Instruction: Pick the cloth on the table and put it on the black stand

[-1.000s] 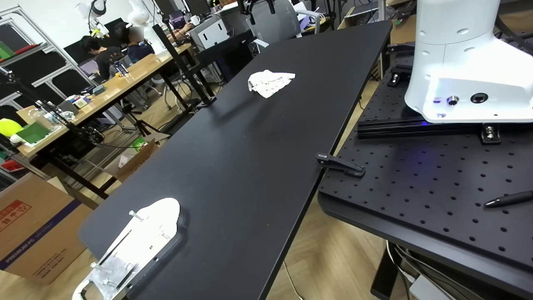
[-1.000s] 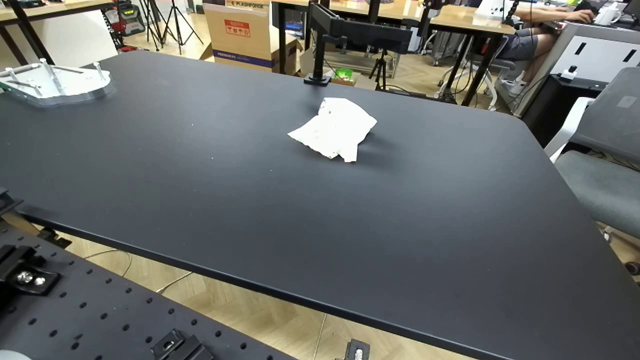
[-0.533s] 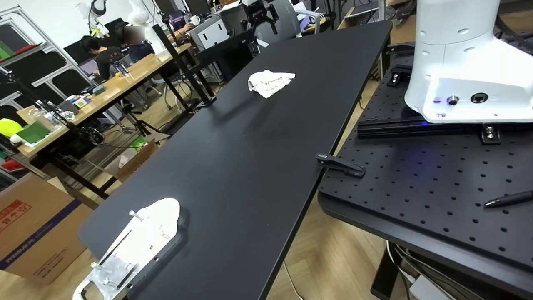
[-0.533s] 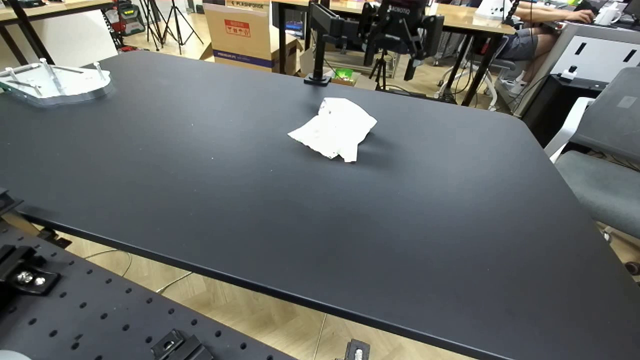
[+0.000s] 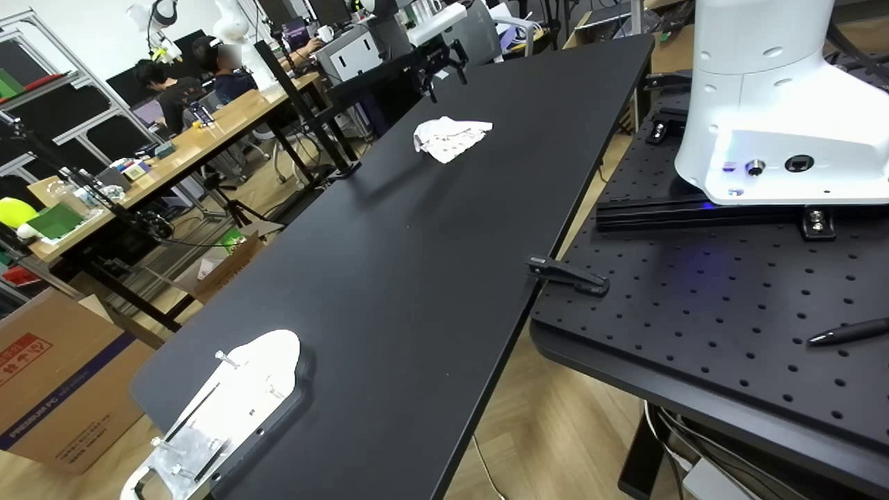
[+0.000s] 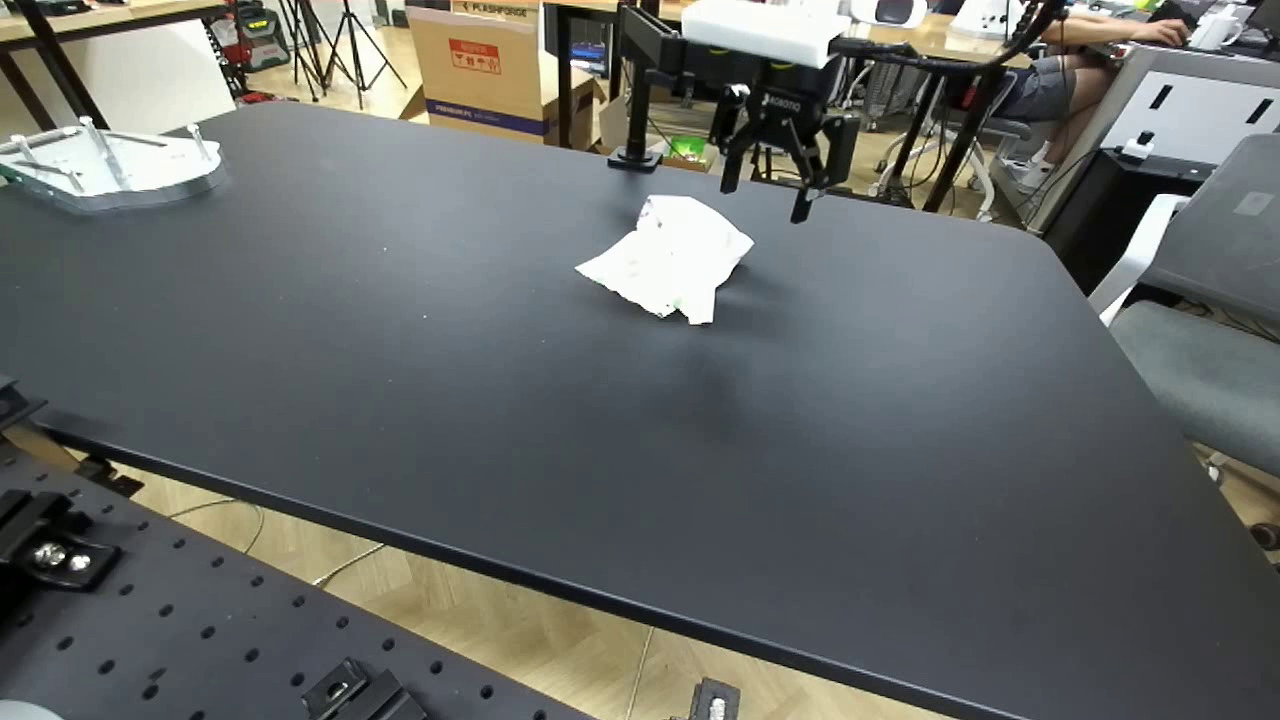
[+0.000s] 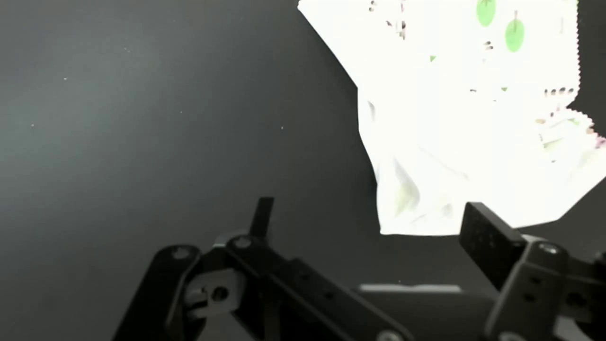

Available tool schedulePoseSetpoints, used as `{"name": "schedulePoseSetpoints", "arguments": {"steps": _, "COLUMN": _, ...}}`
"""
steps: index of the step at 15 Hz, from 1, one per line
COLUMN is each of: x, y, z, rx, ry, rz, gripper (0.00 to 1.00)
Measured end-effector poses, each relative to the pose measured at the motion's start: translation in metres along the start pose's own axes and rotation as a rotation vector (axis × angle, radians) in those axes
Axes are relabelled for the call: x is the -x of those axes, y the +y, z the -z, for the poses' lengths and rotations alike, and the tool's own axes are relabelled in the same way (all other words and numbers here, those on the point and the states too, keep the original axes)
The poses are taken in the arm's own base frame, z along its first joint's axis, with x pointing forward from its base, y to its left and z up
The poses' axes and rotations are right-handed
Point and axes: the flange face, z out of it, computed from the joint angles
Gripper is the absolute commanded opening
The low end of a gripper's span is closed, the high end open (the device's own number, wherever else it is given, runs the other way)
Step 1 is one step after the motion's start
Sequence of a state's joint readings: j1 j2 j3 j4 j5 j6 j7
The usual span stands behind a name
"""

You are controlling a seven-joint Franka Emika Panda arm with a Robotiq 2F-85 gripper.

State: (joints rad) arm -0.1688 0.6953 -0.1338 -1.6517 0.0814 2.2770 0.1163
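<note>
The cloth is white with a small print of green shapes and lies crumpled on the black table [image 6: 500, 400]. It shows in both exterior views [image 5: 450, 137] [image 6: 675, 255] and at the upper right of the wrist view [image 7: 464, 132]. My gripper [image 6: 765, 203] is open and empty, above the table beside the cloth. It also shows in an exterior view [image 5: 449, 90]. In the wrist view the fingers [image 7: 369, 203] are wide apart, with the right fingertip overlapping the cloth's edge; contact cannot be told. A black stand, a post with a side arm [image 6: 637, 115] [image 5: 295, 97], rises at the table's edge.
A white-topped plate with upright pegs [image 5: 257, 368] [image 6: 110, 165] lies at the table's end. The white robot base [image 5: 764, 104] stands on a perforated black board with a pen [image 5: 847, 332]. A black clamp [image 5: 568, 274] sits at the gap. A grey chair [image 6: 1210, 260] stands beyond the table.
My gripper has come down from the top edge of the exterior views to low above the table near the cloth. The cloth has not moved.
</note>
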Motion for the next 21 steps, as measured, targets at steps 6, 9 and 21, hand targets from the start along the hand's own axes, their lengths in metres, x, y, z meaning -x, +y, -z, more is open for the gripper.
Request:
{"name": "schedulePoseSetpoints", "arguments": {"steps": 6, "x": -0.006, "y": -0.014, "z": -0.010, "rx": -0.020, "ry": -0.004, "rz": 0.009, "gripper": 1.00}}
{"name": "schedulePoseSetpoints", "arguments": {"steps": 9, "x": -0.008, "y": -0.022, "z": -0.012, "rx": -0.041, "ry": -0.006, "rz": 0.008, "gripper": 1.00}}
{"name": "schedulePoseSetpoints", "arguments": {"steps": 21, "x": -0.009, "y": -0.014, "z": -0.024, "rx": -0.145, "ry": -0.048, "rz": -0.098, "gripper": 1.00}}
